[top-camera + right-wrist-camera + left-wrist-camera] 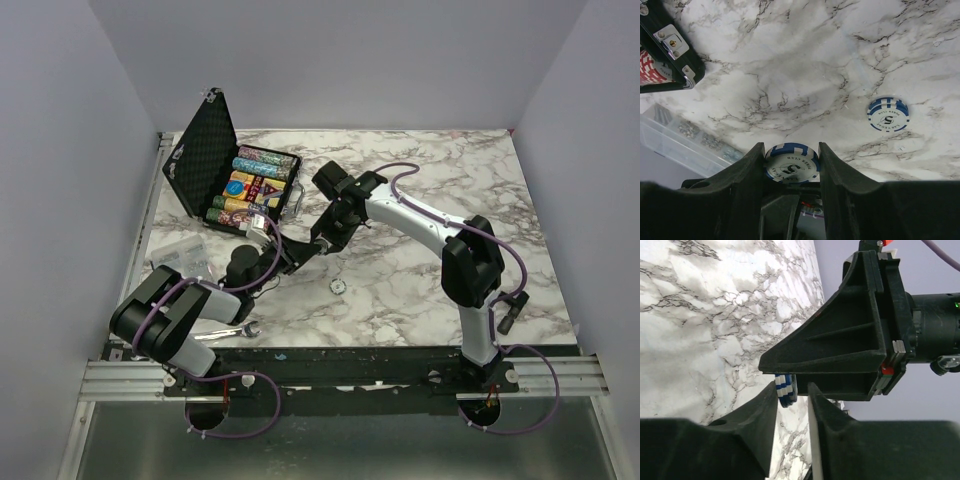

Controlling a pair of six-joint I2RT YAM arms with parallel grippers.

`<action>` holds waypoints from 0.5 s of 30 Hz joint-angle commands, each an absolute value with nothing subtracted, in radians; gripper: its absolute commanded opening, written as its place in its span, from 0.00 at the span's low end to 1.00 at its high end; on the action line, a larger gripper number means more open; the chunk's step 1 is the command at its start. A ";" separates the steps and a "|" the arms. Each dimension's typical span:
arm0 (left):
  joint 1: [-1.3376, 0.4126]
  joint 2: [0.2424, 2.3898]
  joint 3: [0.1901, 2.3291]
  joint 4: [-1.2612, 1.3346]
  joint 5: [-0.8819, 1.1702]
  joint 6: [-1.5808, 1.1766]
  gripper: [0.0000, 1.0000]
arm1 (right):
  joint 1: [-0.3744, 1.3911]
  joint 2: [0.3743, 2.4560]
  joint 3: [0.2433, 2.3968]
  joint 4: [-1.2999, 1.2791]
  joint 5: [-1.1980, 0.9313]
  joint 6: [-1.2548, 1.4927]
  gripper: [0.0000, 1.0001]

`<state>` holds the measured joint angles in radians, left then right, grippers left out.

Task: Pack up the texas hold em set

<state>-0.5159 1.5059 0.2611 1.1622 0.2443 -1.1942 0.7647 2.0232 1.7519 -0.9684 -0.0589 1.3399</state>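
Observation:
The black case (pixel 200 150) lies open at the back left, with rows of multicoloured chips (pixel 255 180) and the yellow-blue card box (pixel 240 186) inside. My right gripper (pixel 791 150) is shut on a small stack of blue-and-white chips (pixel 791 164) and holds it above the table in front of the case (pixel 670 50). My left gripper (pixel 792 388) is closing, its tips right at that held stack (pixel 786 387), which sits against the right gripper's finger (pixel 840 350). In the top view the two grippers, left (pixel 293 257) and right (pixel 320 240), meet. Another blue-and-white chip stack (pixel 888 114) lies on the marble (pixel 338 286).
A clear plastic box of small parts (pixel 180 255) stands left of the arms and shows in the right wrist view (pixel 680 140). A silver wrench (pixel 240 330) lies near the left arm's base. Walls close the table in on the left, back and right.

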 commanded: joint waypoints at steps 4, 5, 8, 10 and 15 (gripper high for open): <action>-0.540 1.466 0.311 1.111 0.178 -1.175 0.10 | 0.770 1.992 1.729 -0.952 -0.086 1.344 0.01; -0.542 1.460 0.314 1.092 0.170 -1.169 0.04 | 0.770 1.990 1.726 -0.949 -0.086 1.340 0.01; -0.545 1.426 0.337 1.000 0.150 -1.154 0.00 | 0.770 1.979 1.718 -0.935 -0.078 1.313 0.06; -0.546 1.392 0.347 0.930 0.142 -1.135 0.00 | 0.770 1.964 1.707 -0.915 -0.066 1.283 0.36; -0.544 1.293 0.368 0.747 0.175 -1.099 0.00 | 0.768 1.876 1.620 -0.825 0.034 1.155 1.00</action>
<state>-0.5392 1.3792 0.3279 0.9058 0.1707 -1.1595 0.7612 1.9690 1.6844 -0.8944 -0.0486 1.2697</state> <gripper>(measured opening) 0.083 0.959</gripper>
